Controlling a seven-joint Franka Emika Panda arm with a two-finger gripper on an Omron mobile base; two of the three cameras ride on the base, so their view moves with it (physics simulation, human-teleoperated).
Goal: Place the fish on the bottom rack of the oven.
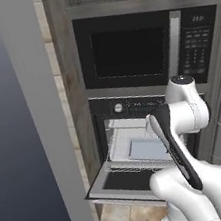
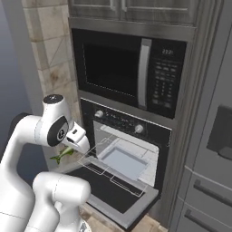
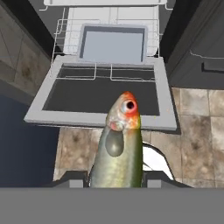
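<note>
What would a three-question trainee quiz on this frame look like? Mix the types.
1. True or false: the oven door is shut.
2. What is the gripper holding?
A. a plate
B. the fish
C. a knob
3. What lies on the rack inside the oven?

Key
1. False: the door hangs open.
2. B: the jaws are closed on it.
3. A pale grey-blue tray.
</note>
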